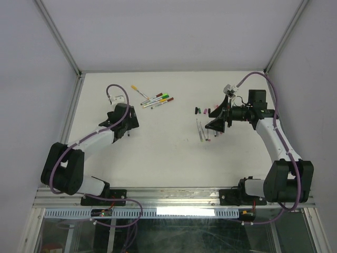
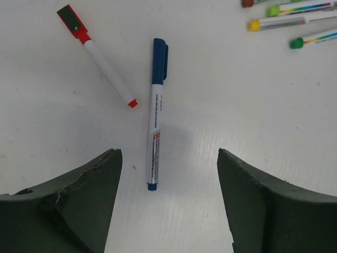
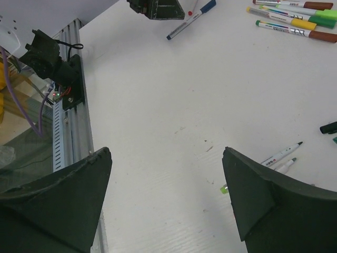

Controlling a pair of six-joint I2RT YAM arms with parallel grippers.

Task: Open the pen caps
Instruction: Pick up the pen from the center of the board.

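Observation:
My left gripper (image 2: 167, 158) hangs open over a blue pen (image 2: 156, 121) that lies flat on the table with its blue cap (image 2: 159, 60) on. The pen's tail lies between the fingers, untouched. Beside it lies a red pen (image 2: 108, 68) with its red cap (image 2: 79, 30) on. My right gripper (image 3: 166, 153) is open and holds nothing; it hangs over loose caps and uncapped pens. Two uncapped pens (image 3: 281, 154) lie by its right finger, and a loose black cap (image 3: 329, 127) lies farther right. In the top view the left gripper (image 1: 129, 122) and right gripper (image 1: 215, 119) are well apart.
Several capped pens (image 1: 158, 99) lie in a cluster at the back middle, and one with a yellow cap (image 1: 138, 90) lies left of them. Loose caps (image 1: 201, 110) and uncapped pens (image 1: 201, 132) lie near the right gripper. The table's metal rail (image 3: 68, 137) runs along the near edge.

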